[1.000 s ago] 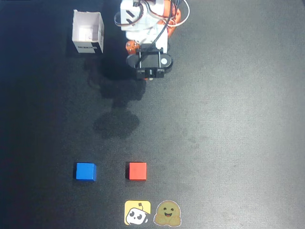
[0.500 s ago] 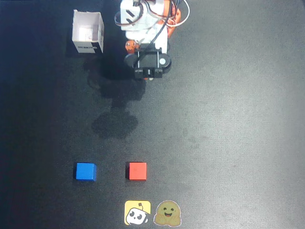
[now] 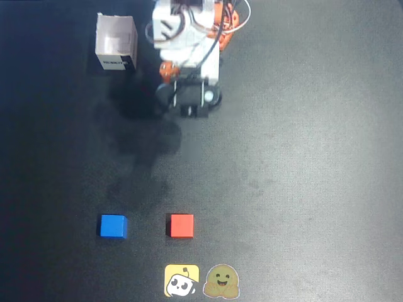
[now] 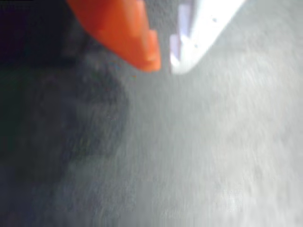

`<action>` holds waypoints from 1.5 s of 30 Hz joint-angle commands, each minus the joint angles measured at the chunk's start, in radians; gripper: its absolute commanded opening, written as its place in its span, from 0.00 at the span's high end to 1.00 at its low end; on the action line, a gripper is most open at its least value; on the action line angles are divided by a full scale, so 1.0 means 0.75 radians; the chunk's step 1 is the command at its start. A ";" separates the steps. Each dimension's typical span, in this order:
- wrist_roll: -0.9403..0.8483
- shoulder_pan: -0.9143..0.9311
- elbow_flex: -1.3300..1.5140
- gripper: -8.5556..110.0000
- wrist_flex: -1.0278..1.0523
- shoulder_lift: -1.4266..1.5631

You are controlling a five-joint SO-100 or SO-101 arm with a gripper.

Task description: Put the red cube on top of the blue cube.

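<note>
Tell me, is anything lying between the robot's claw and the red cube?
Nothing visible. In the overhead view only bare dark table separates the gripper from the red cube. The blue cube sits apart, to its left.

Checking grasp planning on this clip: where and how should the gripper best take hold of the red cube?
Probably from straight above, closing on two opposite side faces of the red cube. It sits flat and square to the overhead view, with bare mat all around; the blue cube stands clearly apart on its left, so either pair of faces looks free. The gripper is nowhere near it.
</note>
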 commanded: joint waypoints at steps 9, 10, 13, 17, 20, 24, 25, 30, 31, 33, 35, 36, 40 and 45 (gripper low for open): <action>0.047 0.008 -0.605 0.92 -0.018 -0.583; 0.047 0.010 -0.642 0.92 -0.031 -0.626; 0.037 0.014 -0.726 0.92 -0.088 -0.742; 0.063 0.010 -0.890 0.92 -0.086 -0.924; 0.067 0.012 -1.031 0.92 -0.061 -1.045; 0.074 0.014 -1.231 0.92 0.010 -1.217; 0.074 0.014 -1.274 0.91 0.022 -1.256; 0.074 0.004 -1.501 0.85 0.084 -1.450; 0.074 0.000 -1.534 0.82 0.090 -1.481; 0.076 -0.010 -1.577 0.81 0.094 -1.524; 0.086 -0.020 -1.604 0.79 0.094 -1.556; 0.096 -0.029 -1.620 0.76 0.096 -1.575; 0.151 -0.063 -1.665 0.72 0.100 -1.636; 0.194 -0.092 -1.689 0.72 0.067 -1.698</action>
